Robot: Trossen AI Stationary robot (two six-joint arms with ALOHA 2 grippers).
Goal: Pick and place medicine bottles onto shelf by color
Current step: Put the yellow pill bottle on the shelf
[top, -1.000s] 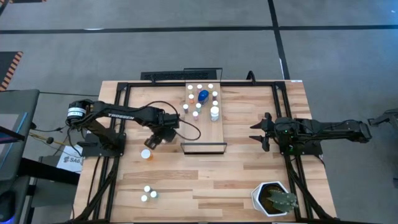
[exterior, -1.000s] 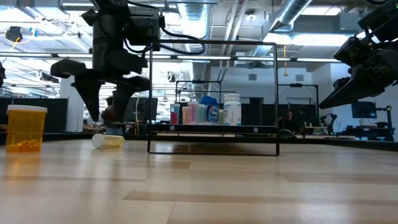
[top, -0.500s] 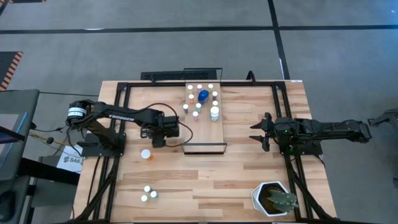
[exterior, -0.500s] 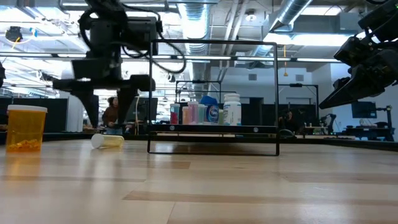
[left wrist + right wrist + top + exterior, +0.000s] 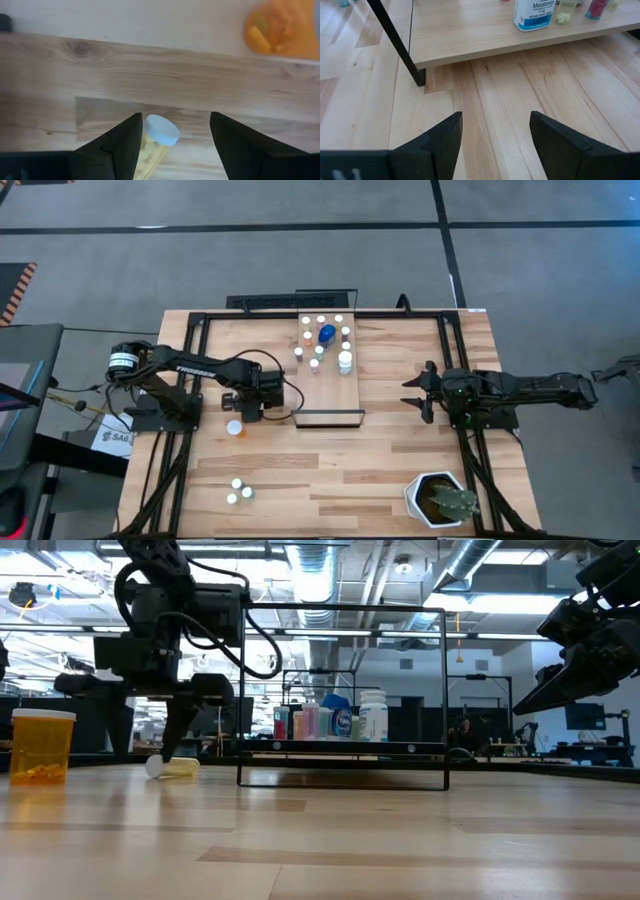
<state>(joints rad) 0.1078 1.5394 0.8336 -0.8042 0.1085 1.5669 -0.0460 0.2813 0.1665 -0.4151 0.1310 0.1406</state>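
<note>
The yellowish bottle (image 5: 152,145) lies on its side on the table (image 5: 400,450), pale cap (image 5: 161,130) pointing away from my wrist, just left of the shelf (image 5: 330,395). In the low view it shows as a small pale cylinder (image 5: 175,767) right under my left gripper (image 5: 180,725). My fingers (image 5: 125,145) are spread, one pad on each side of the bottle, nothing gripped yet. I'm coming at it from above because it's lying flat, so the jaws have to straddle the body rather than the cap.

Nearby stands an orange bottle (image 5: 234,428), upright, close by in front of me; it shows as a blurred orange shape in the wrist view (image 5: 280,27). Three more white-capped bottles (image 5: 238,491) sit close together near the table's front edge.

On the shelf, a cluster of bottles already stands grouped, the blue one (image 5: 327,334) among them.

My right gripper (image 5: 418,392) waits partly open beside the shelf's right side, empty. A plant pot (image 5: 440,500) sits at the front right corner.
</note>
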